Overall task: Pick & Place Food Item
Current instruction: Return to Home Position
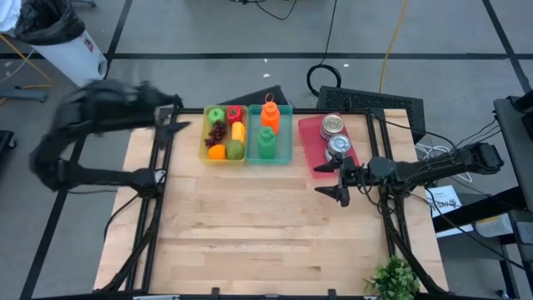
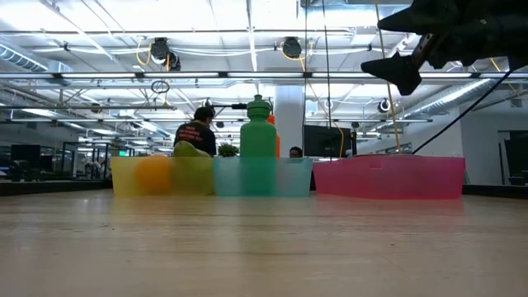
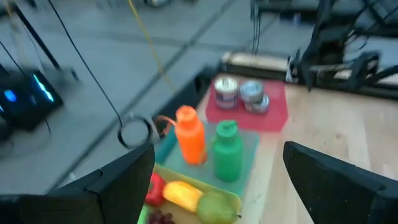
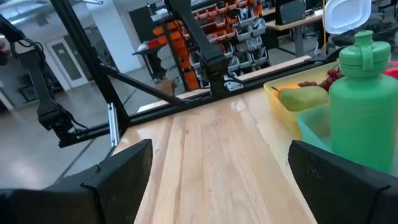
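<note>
**A:** Left hand, position?

**B:** The left hand (image 1: 176, 117) hung at about 10 o'clock, over the far-left corner of the surface (image 1: 266, 225) and just beside the yellow bin (image 1: 202, 137). Its fingers were wide and held nothing.

**A:** And the right hand?

**B:** The right hand (image 1: 336, 181) hovered at 3 o'clock, above bare wood at the near edge of the red bin (image 1: 312, 157). Its fingers were also spread wide and empty.

**A:** Bins?

**B:** Three stood in a row at 12 o'clock, along the far edge. The yellow one was at the 9 o'clock end. The green bin (image 1: 289, 137) stood in the middle, right against the yellow. The red one was at the 3 o'clock end, set slightly apart and skewed.

**A:** Contents noted?

**B:** The green bin held the orange tumbler (image 1: 270, 111) upright at its 12 o'clock end. The green tumbler (image 1: 266, 142) stood upright just beside it toward 6. In the red bin, the far can (image 1: 332, 124) and the near can (image 1: 338, 147) stood close together with their silver lids up. Their labels could not be read. The yellow bin was packed with a green apple (image 1: 216, 115), a red piece (image 1: 235, 114), dark grapes (image 1: 218, 132), a yellow piece (image 1: 239, 131), an orange (image 1: 217, 152) and a pear (image 1: 236, 150).
</note>
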`<state>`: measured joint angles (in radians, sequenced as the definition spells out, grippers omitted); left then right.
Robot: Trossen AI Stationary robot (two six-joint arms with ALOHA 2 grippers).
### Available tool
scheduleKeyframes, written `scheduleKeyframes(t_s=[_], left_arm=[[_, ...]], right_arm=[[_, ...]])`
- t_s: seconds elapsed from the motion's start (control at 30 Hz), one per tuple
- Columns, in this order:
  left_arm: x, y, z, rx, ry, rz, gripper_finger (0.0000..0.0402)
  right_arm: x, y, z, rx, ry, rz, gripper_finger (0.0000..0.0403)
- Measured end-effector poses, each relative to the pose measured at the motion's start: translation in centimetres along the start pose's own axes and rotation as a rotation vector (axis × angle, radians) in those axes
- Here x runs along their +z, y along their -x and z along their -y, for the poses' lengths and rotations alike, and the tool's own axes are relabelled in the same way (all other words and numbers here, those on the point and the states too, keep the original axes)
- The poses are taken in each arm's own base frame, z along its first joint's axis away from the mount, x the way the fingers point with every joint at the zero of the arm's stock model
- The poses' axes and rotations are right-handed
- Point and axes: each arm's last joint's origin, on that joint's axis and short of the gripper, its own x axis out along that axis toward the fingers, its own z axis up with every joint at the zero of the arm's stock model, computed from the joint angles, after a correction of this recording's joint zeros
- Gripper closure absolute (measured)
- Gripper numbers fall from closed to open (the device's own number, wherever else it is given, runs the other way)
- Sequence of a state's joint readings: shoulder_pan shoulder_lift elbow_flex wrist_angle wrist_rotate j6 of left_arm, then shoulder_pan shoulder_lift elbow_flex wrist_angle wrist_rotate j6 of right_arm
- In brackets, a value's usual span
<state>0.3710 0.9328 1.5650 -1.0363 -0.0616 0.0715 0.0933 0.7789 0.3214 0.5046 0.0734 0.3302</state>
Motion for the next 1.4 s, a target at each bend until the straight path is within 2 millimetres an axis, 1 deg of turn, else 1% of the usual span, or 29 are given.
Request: scheduleKeyframes(t_s=[0.17,0.3,0.37,0.4,0.47,0.57,0.67,0.77,0.87,0.97,1.03,1.1,1.17,1.23,1.33,1.4], left_arm=[[-1.7,6.5,-0.3,0.017,-0.013,0.166,0.0036],[-3.9,10.8,-0.4,0.013,0.051,0.259,0.0036],[-5.4,12.2,-0.3,-0.002,0.083,0.279,0.0036],[-6.2,12.6,-0.3,-0.013,0.090,0.278,0.0036],[-8.0,12.7,-0.1,-0.046,0.094,0.251,0.0036],[-10.8,11.6,0.3,-0.084,0.111,0.203,0.0036],[-13.3,9.4,0.6,-0.080,0.159,0.192,0.0036],[-15.1,6.0,1.0,-0.099,0.233,0.224,0.0036],[-16.2,2.2,1.4,-0.152,0.327,0.296,0.0036],[-17.4,-1.8,1.9,-0.217,0.335,0.358,0.0036],[-18.4,-4.2,2.2,-0.267,0.308,0.404,0.0036],[-19.8,-6.3,2.7,-0.330,0.260,0.444,0.0036],[-21.1,-7.6,3.0,-0.392,0.202,0.483,0.0036],[-22.2,-8.3,3.3,-0.443,0.157,0.505,0.0036],[-23.5,-9.0,3.6,-0.479,0.123,0.492,0.0036],[-24.0,-9.0,3.6,-0.483,0.104,0.473,0.0036]], right_arm=[[-0.2,0.0,0.1,-0.009,0.000,-0.021,0.0046],[-0.2,0.0,0.1,-0.007,-0.001,-0.016,0.0046],[-0.2,0.0,0.1,-0.008,-0.001,-0.015,0.0046],[-0.2,0.0,0.1,-0.008,-0.001,-0.015,0.0046],[-0.2,0.0,0.1,-0.008,-0.001,-0.015,0.0046],[-0.2,0.0,0.1,-0.008,0.002,-0.015,0.0046],[-0.2,0.0,0.1,-0.008,0.002,-0.015,0.0046],[-0.1,0.0,0.1,-0.011,0.001,-0.014,0.0046],[-0.1,0.0,0.1,-0.011,-0.001,-0.013,0.0046],[-0.1,0.0,0.1,-0.012,-0.001,-0.013,0.0046],[-0.2,0.0,0.1,-0.012,-0.001,-0.014,0.0046],[-0.2,0.0,0.1,-0.011,-0.007,-0.018,0.0046],[-0.1,0.1,0.1,-0.010,-0.022,-0.017,0.0046],[0.1,0.3,0.0,-0.004,-0.024,-0.006,0.0046],[0.5,1.1,0.0,-0.003,-0.011,0.006,0.0046],[0.7,1.8,0.0,-0.005,-0.001,0.007,0.0046]])
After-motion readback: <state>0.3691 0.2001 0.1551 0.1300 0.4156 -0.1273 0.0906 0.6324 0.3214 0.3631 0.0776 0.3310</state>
